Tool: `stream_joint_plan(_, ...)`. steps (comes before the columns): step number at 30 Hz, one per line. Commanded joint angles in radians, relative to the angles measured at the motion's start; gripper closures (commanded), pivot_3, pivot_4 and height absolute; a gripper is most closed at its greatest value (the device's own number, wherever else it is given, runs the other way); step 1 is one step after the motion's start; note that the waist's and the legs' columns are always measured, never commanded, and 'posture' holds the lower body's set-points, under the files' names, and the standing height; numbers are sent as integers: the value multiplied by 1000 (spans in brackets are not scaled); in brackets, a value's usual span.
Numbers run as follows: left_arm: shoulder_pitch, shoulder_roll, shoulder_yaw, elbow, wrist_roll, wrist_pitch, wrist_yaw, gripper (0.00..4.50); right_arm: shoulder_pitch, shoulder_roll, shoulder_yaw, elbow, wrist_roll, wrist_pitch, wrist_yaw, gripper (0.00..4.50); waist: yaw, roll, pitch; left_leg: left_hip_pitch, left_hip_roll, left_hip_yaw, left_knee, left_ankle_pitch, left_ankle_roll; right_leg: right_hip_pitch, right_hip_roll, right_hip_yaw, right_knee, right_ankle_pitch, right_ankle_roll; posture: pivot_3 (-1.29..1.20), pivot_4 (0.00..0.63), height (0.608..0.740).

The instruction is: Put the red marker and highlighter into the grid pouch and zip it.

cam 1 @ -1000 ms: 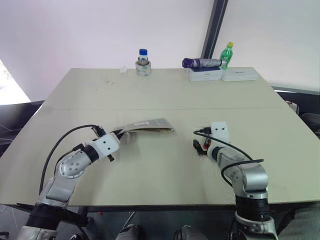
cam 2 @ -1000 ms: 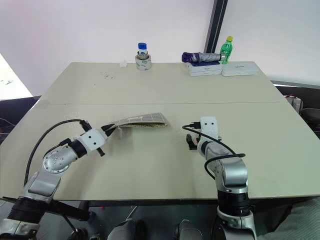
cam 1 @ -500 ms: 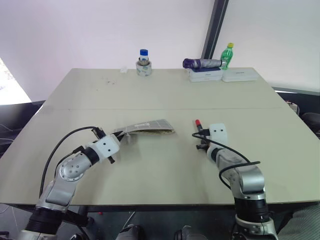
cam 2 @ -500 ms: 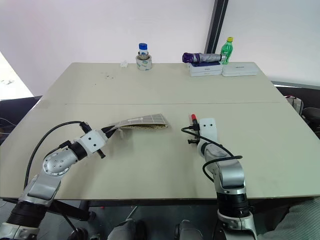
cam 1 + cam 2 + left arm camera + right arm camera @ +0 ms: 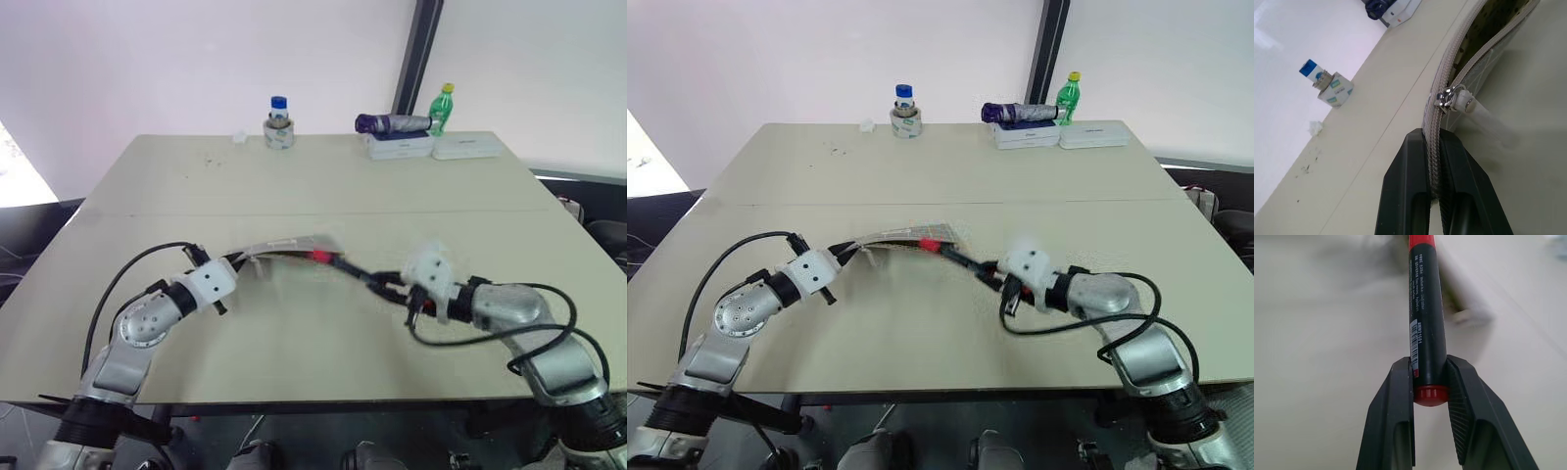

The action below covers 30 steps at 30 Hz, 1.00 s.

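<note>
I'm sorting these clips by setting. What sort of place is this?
Probably an office or meeting room: a big plain table by white walls, with a bottle, a folded umbrella and flat white boxes at its far edge.

The red marker (image 5: pixel 1422 308) tip and grid pouch (image 5: pixel 1469 308) behind it are blurred

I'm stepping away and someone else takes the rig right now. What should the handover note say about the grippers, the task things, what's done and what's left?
Left gripper: shut on the zipper edge of the grid pouch, holding its mouth open above the table.
Right gripper: shut on the tail end of the red marker, which points toward the pouch opening, red cap near it.
Done: marker picked up and brought to the pouch; whether the tip has entered, I cannot tell.
Left: slide the marker in and release it, check whether the highlighter is already inside, then zip the pouch with the pull.
</note>
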Motion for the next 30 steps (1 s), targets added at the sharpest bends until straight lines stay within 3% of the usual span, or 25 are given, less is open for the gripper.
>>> stream_joint_plan(1, -13, -4, 2, -30, -6, -14, 3, 4500, -55, 17, 40, 6, -68, -30, -38, 4120, 0, 0, 0, 0, 0, 0, 0, 0, 0, 0, 0, 0, 0, 0, 0, 0, 150, 738)
stream_joint_plan(6, 1, -17, 2, -43, -3, -8, 7, 4500, -97, 27, 59, 82, -125, -85, -56, 4120, 5, 0, 0, 0, 0, 0, 1, 3, -5, 0, 0, 0, 0, 0, 0, 0, 150, 738)
stream_joint_plan(18, -24, -5, -52, -64, 65, -28, -15, 4500, -189, 92, 132, 114, -233, -4, -108, 4120, 2, 0, 0, 0, -1, 1, 1, 3, -5, 0, 0, 0, 0, 0, 0, 0, 150, 738)
stream_joint_plan(30, -63, -40, -103, -103, 74, -8, -28, 4500, -323, 123, 285, 198, -430, -192, -98, 4120, 2, 0, 0, 0, -1, 2, 1, 3, -5, -1, 0, 0, 1, 0, 0, 0, 150, 738)
